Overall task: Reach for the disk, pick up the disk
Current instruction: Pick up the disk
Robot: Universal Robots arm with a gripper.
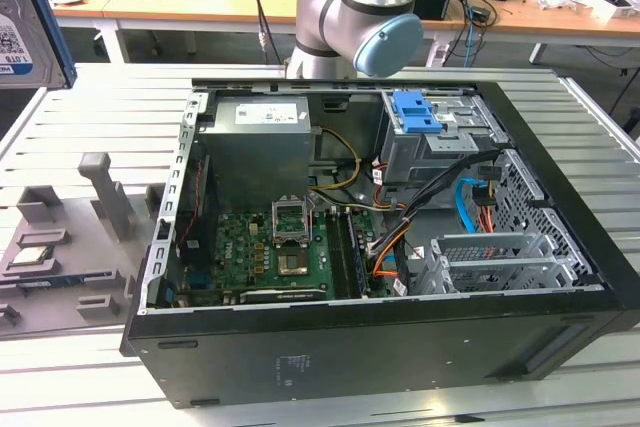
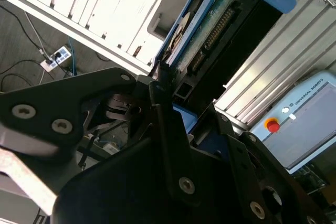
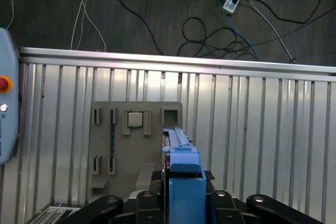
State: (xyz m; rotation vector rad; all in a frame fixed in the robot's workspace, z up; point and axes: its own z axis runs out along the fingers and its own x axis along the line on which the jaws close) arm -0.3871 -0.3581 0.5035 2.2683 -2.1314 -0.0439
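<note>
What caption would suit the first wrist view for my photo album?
The disk, clamped edge-on in the gripper, above a ribbed metal table and grey tray.

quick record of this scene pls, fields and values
grasp: tool shut on flat silver-grey metal hard drive with blue plastic side rails
drive state: held clear of the slatted metal table
beneath it: grey plastic fixture tray, seen in the first wrist view
elsewhere: open black computer case, blue plastic caddy on its drive cage
</note>
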